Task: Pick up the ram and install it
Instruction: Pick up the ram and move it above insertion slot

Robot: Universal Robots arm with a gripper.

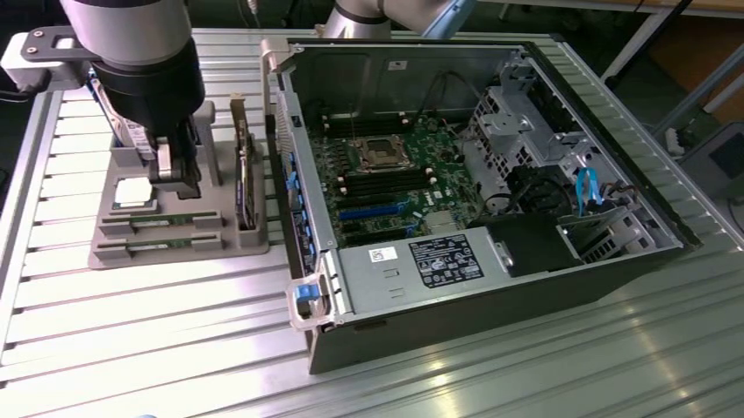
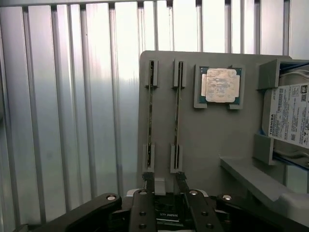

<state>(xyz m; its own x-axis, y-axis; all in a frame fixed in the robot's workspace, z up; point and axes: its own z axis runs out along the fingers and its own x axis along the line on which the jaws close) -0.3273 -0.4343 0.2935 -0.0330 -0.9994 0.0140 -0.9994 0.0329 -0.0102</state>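
Note:
Two ram sticks stand on edge in the slots of a grey holder (image 1: 246,246); they show as thin green strips, one (image 1: 157,225) behind the other (image 1: 152,250). The wrist view looks down on their top edges, one ram stick (image 2: 150,116) beside the other (image 2: 177,116) on the holder (image 2: 212,140). My gripper (image 1: 174,178) hangs low over the holder, just behind the sticks. It is open, and its dark fingertips (image 2: 147,182) lie at the sticks' near ends. Nothing is held in the gripper (image 2: 164,184).
The holder also carries a square silver processor (image 2: 219,86), a hard drive (image 2: 289,113) and a tall card on edge (image 1: 244,174). At the exterior view's right lies the open computer case (image 1: 651,218) with its motherboard (image 1: 389,187) and long dark memory slots. The table is ribbed metal (image 1: 174,331).

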